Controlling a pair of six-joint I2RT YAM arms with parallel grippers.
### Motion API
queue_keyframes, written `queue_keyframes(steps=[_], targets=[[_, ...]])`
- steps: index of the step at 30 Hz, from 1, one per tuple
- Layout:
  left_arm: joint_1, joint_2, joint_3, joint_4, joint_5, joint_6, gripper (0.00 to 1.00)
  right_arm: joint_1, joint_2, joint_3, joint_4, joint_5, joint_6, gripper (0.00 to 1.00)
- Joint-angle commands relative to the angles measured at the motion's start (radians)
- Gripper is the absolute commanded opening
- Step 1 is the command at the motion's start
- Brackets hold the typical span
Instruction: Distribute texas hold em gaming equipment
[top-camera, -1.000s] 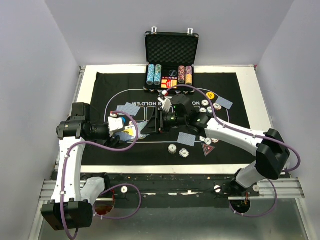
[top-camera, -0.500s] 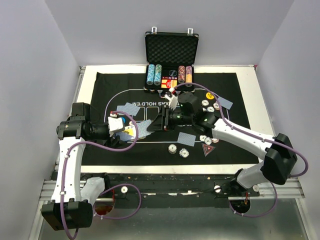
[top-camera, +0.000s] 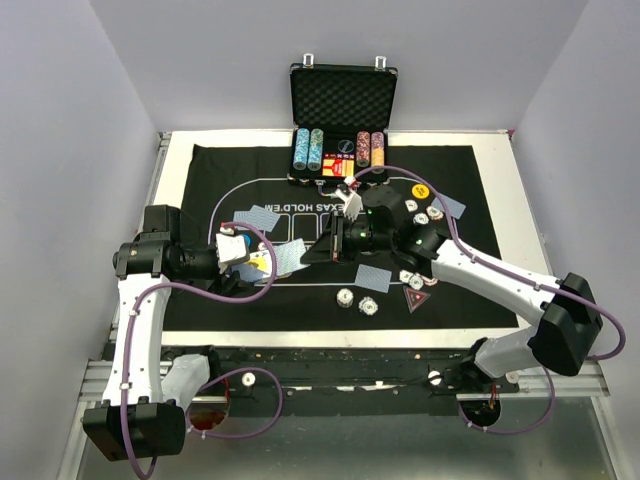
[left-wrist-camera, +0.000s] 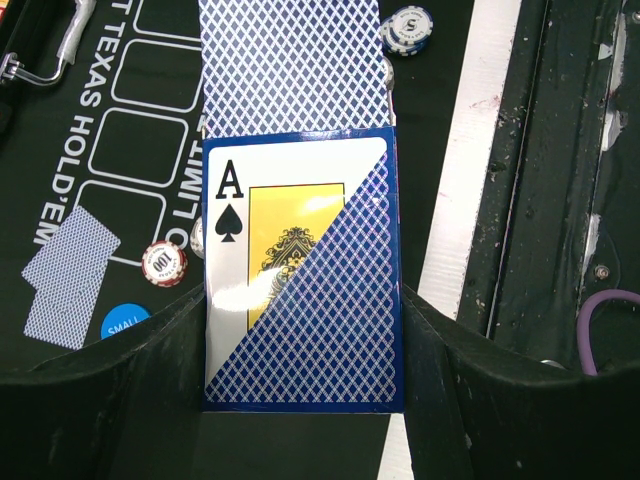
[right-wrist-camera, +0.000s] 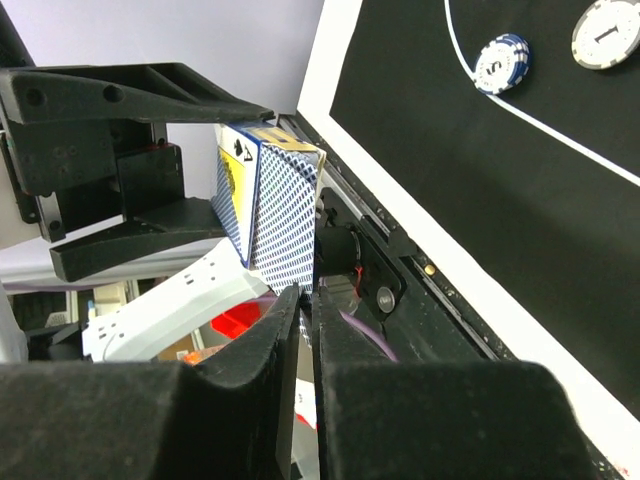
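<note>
Left wrist cam has the left claw (left-wrist-camera: 300, 345) clamped on the card box (left-wrist-camera: 300, 270) over the mat's (top-camera: 450, 170) left edge, blue-backed card (left-wrist-camera: 290, 60) poking out; only the right wrist cam shows the right claw (right-wrist-camera: 305, 335) nearly together, can't tell if it's gripping.

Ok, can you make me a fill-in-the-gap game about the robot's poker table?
1. The left gripper holds a card box that shows the ace of ____.
2. The lid of the black case at the back stands ____.
3. The triangular marker on the mat is coloured ____.
4. The round blue button says ____.
Missing words: spades, open, red, SMALL.
</note>
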Motion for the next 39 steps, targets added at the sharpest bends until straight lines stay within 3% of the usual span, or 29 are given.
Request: queue_keyframes(steps=[1,9,23,39], targets=[[-0.005,-0.009,0.028,0.012,0.050,0.011,0.47,-0.011,-0.021,-0.022,-0.013,0.006,0.003,0.13],[-0.005,-0.010,0.022,0.012,0.048,0.013,0.47,-0.052,-0.070,-0.042,-0.036,0.009,0.000,0.04],[-0.008,-0.006,0.025,0.016,0.051,0.005,0.47,-0.123,-0.136,-0.068,-0.033,-0.057,0.023,0.03],[-0.011,-0.006,0.025,0.021,0.048,0.004,0.47,-0.222,-0.171,-0.177,0.204,-0.222,0.198,0.01]])
